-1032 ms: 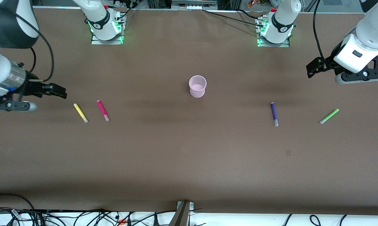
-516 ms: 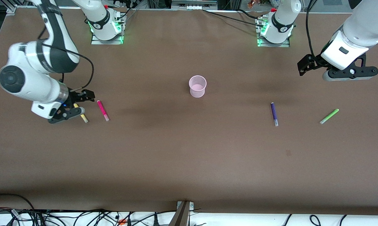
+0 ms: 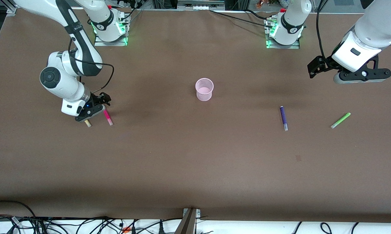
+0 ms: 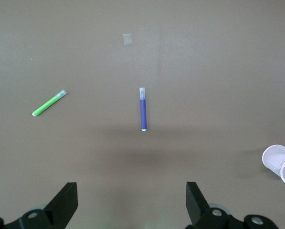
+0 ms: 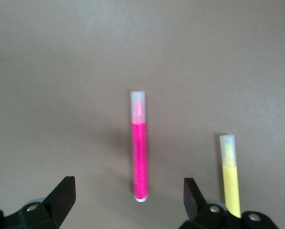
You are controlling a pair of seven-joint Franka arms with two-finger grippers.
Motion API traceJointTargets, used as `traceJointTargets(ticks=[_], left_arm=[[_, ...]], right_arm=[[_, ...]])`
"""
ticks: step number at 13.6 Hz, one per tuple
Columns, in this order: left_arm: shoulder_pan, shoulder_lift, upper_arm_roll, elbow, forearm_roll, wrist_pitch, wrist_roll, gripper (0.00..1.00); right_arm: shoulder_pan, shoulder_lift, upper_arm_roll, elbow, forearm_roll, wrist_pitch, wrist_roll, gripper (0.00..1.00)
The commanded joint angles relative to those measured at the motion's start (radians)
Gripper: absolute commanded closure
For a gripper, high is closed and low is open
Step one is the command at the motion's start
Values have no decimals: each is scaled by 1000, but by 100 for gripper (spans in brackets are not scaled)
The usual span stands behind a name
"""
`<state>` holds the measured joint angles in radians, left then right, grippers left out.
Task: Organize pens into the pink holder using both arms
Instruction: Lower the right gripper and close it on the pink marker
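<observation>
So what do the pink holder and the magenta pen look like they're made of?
Pink holder: apparently thin translucent plastic, since the table's brown tints through its pale wall. Magenta pen: likely plastic too, with a saturated matte-looking barrel and a frosted clear cap showing the tip inside.

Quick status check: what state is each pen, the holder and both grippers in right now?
pink holder: upright, empty.
magenta pen: flat on table, under right gripper.
yellow pen: flat, beside magenta pen.
purple pen: flat, untouched.
green pen: flat, untouched.
right gripper: open, low over magenta pen.
left gripper: open, raised, holding nothing.
</observation>
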<state>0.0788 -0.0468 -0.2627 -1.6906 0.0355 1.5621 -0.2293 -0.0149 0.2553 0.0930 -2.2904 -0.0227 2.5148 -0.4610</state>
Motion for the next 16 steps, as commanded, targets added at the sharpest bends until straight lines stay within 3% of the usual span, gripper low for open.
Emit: traceJointTargets(ticks=[1,3,8,12,13,14,15,16], left_arm=[[1,-2,-7,20,21,-23,4,0],[1,-2,-7,20,18,-23,4,0],[2,-8,-16,20,14,-23,2,0],[2,-8,-16,20,14,-25,2,0],[2,-8,-16,19,14,-25,2,0],[2,-8,-16,20,14,-25,2,0],[2,-8,-16,20,14,-25,2,0],[2,-8,-16,20,14,-25,2,0]], right_arm=[[-8,73,-62,-24,-6,172,-149,1],[-8,101,-65,-29,-5,228,-159,1],[-5,81,-55,-43,-5,220,-96,1],[-2,88,-4,-60,-5,225,21,3],[-2,88,-4,-61,-5,225,21,10],[-2,91,-4,-61,-5,226,21,27],[-2,94,-4,-61,-5,226,21,37],[-2,99,-4,-61,-5,234,19,39]])
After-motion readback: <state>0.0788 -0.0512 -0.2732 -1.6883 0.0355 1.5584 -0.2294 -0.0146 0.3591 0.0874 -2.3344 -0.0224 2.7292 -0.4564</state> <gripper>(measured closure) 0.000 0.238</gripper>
